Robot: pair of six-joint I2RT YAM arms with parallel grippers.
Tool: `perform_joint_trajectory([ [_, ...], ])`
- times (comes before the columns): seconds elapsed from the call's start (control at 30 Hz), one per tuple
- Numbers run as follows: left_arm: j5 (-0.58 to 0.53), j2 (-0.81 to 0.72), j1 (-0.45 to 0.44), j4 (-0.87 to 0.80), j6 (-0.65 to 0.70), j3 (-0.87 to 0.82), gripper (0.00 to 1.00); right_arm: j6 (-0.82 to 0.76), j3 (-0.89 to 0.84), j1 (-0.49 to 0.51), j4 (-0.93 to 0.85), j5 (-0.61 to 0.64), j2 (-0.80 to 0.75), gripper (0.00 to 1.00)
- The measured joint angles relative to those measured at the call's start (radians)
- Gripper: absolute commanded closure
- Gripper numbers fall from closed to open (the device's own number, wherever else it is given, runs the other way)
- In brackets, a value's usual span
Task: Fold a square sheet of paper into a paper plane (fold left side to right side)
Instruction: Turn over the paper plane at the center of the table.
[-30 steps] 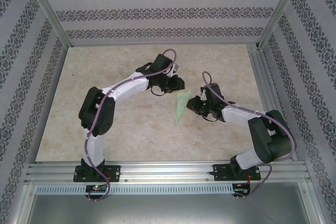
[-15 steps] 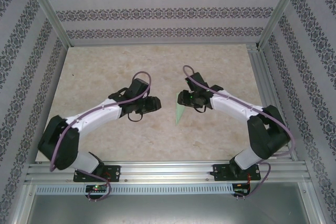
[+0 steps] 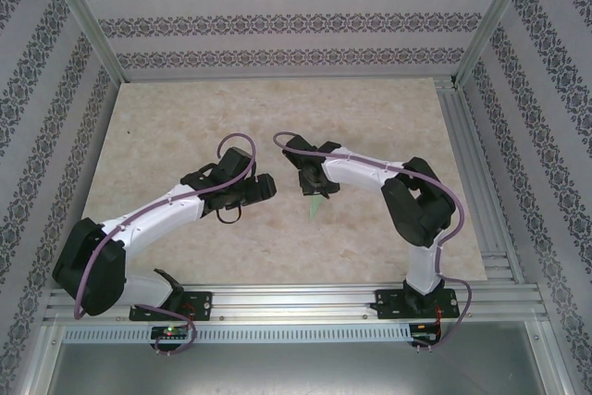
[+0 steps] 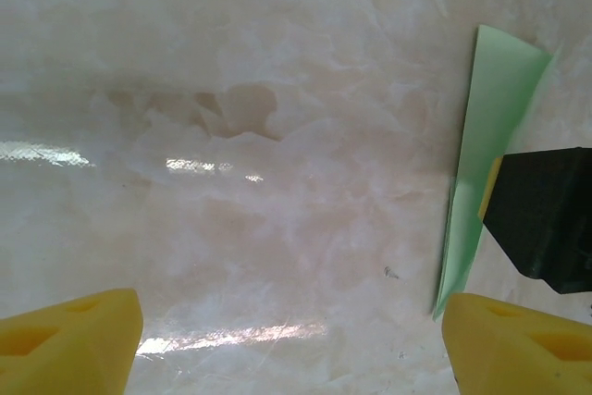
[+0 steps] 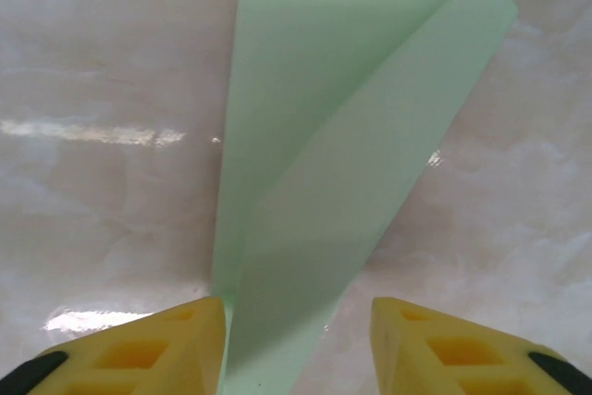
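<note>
On the marbled tabletop [image 3: 166,127] lies a folded green paper [image 5: 314,164]. My right gripper [image 5: 298,335] straddles its narrow end, unclenched; my left gripper [image 4: 294,335] gapes empty beside it.

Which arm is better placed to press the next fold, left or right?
Right, likely: the right gripper sits over the green paper, open and straddling it. The left gripper is open beside the paper, over the table.
</note>
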Motion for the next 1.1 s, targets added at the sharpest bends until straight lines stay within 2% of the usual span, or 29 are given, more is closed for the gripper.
perform_joint_trajectory([
  [0.27, -0.012, -0.008, 0.0, -0.011, 0.0, -0.008, 0.15, 0.002, -0.006, -0.001, -0.025, 0.021, -0.002, 0.84],
  [0.37, -0.012, -0.009, 0.0, -0.013, 0.0, -0.008, 0.15, 0.005, -0.058, -0.01, -0.011, 0.008, -0.064, 1.0],
  [0.47, -0.014, -0.009, 0.0, -0.015, 0.0, -0.008, 0.15, 0.001, -0.14, -0.044, 0.029, -0.04, -0.163, 1.0],
  [0.67, -0.017, -0.009, 0.0, -0.028, 0.0, -0.007, 0.14, -0.048, -0.29, -0.158, 0.159, -0.22, -0.367, 1.0],
  [0.83, -0.019, -0.009, 0.0, -0.035, 0.0, -0.007, 0.14, -0.075, -0.451, -0.264, 0.365, -0.469, -0.507, 1.0],
  [0.93, -0.019, -0.009, 0.0, -0.036, 0.0, -0.007, 0.14, -0.073, -0.529, -0.324, 0.469, -0.595, -0.501, 1.0],
  [1.03, -0.019, -0.01, 0.0, -0.036, 0.0, -0.007, 0.14, -0.075, -0.566, -0.359, 0.524, -0.67, -0.437, 0.97],
  [1.1, -0.019, -0.01, 0.0, -0.037, 0.0, -0.007, 0.14, -0.081, -0.573, -0.37, 0.53, -0.684, -0.399, 0.88],
])
